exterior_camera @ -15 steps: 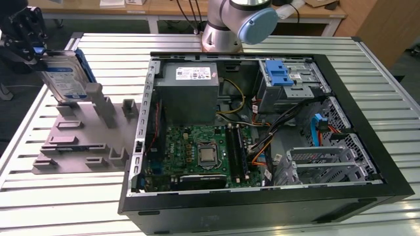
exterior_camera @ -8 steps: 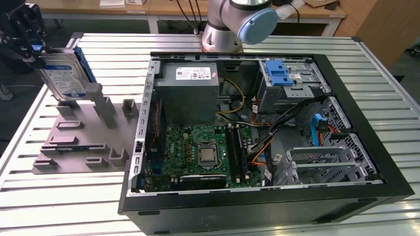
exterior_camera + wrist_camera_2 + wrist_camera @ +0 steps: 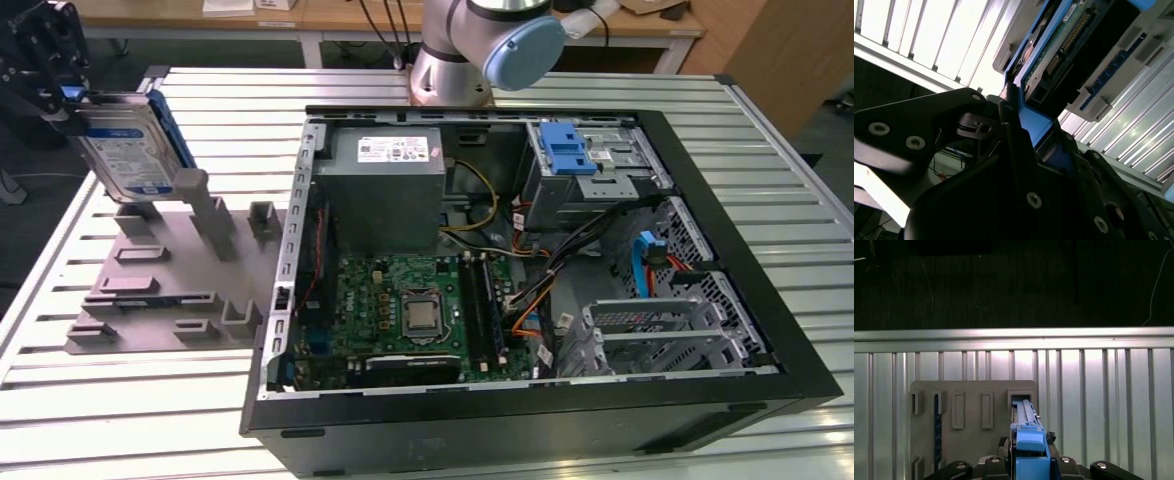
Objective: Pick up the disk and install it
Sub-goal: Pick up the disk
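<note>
As my end effector [image 3: 64, 98] was clamped on the disk [image 3: 127, 150], it stood upright over the grey rack [image 3: 147, 290].

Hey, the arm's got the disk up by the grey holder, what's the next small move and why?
Probably a short straight lift. The pincer is shut on the disk, held upright, but its lower edge looks close to the posts of the grey holder; I cannot tell whether it is clear. Extra height should avoid snagging before sideways travel toward the open computer case.
</note>
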{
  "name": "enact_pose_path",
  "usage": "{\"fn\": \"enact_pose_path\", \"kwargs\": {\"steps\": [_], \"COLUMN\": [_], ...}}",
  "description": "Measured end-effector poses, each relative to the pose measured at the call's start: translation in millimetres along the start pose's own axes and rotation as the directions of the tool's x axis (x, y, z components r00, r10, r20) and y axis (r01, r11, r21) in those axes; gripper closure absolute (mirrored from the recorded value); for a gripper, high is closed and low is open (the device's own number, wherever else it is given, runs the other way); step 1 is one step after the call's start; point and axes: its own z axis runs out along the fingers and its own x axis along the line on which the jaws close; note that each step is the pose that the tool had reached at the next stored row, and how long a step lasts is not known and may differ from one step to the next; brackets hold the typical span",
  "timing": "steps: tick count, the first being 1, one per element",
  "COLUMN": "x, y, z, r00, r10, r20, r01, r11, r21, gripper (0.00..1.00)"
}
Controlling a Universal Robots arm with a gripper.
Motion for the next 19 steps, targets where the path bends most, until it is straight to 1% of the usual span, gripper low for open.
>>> {"fn": "enact_pose_path", "kwargs": {"steps": [19], "x": [-0.3], "y": [0.2], "z": [-14.4], "r00": [1.0], "r10": [0.0], "r20": [0.0], "r01": [0.0], "r11": [1.0], "r21": [-0.0001], "gripper": [0.64]}}
